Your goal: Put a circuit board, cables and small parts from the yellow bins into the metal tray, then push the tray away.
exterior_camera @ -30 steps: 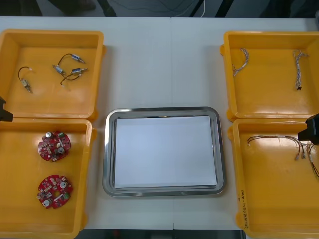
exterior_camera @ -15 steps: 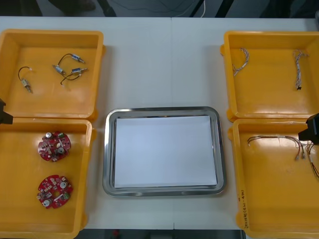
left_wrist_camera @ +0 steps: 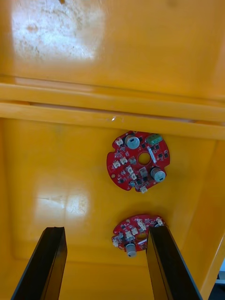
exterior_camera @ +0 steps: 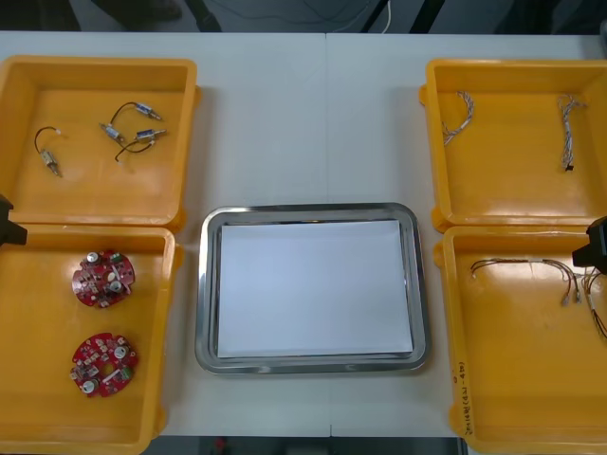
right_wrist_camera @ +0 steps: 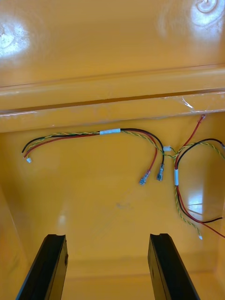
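Note:
The metal tray [exterior_camera: 205, 284], white inside, lies at the table's middle with nothing in it. Two round red circuit boards [exterior_camera: 102, 278] [exterior_camera: 103, 363] lie in the near left yellow bin [exterior_camera: 28, 417]. My left gripper [left_wrist_camera: 105, 262] hangs open above that bin, with one board [left_wrist_camera: 138, 161] ahead of the fingers and the other [left_wrist_camera: 136, 229] beside one fingertip. My right gripper [right_wrist_camera: 107, 267] is open over the near right bin [exterior_camera: 512, 417], and the red and yellow cables [right_wrist_camera: 117, 133] [exterior_camera: 531, 267] lie ahead of it, untouched.
The far left bin [exterior_camera: 180, 142] holds small metal parts [exterior_camera: 133, 133] on black leads. In the far right bin [exterior_camera: 436, 142] lie twisted cables [exterior_camera: 457, 116] [exterior_camera: 567, 118]. Black arm parts show at the left edge [exterior_camera: 8, 227] and right edge [exterior_camera: 596, 245].
The left arm's black tip has slid slightly toward the table's near edge. The right arm's tip has drawn slightly outward to the right. Nothing else has moved.

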Available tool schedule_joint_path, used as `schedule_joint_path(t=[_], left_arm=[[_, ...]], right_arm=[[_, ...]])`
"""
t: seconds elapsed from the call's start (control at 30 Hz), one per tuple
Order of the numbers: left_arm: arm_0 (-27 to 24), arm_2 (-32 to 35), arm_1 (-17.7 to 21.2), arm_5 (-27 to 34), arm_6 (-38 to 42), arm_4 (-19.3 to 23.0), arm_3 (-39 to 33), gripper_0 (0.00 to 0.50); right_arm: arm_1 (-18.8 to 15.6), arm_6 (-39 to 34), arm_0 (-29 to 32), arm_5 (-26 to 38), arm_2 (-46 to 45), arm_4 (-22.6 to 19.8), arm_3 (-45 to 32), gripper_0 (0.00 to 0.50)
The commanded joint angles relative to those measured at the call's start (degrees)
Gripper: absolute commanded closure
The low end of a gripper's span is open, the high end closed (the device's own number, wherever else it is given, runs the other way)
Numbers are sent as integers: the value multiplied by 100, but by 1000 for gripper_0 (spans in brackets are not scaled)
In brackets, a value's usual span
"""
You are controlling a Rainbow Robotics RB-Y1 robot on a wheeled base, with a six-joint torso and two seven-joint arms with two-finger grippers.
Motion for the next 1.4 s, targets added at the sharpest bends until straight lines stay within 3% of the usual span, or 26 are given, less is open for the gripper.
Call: schedule_joint_path(t=[0.03, 0.37, 0.7, 1.07, 1.4], left_arm=[[325, 132, 120, 36, -423, 63, -184, 0], [835, 123, 129, -171, -300, 63, -720, 0], [1564, 88, 120, -866, -247, 37, -1159, 0], [2250, -264, 129, -1762, -203, -218, -1353, 0], [2636, -527, 129, -2122, -203, -262, -1353, 0]], right_arm=[[-459, 229, 311, -235, -156, 22, -183, 0], [-925, 388, 1067, -1324, -148, -92, -174, 0], [-1048, 493, 1744, -2159, -148, -163, -122, 0], [-1487, 651, 2676, -3715, -130, -356, 239, 0], [-1505, 704, 2737, -3900, 11, -540, 810, 0]])
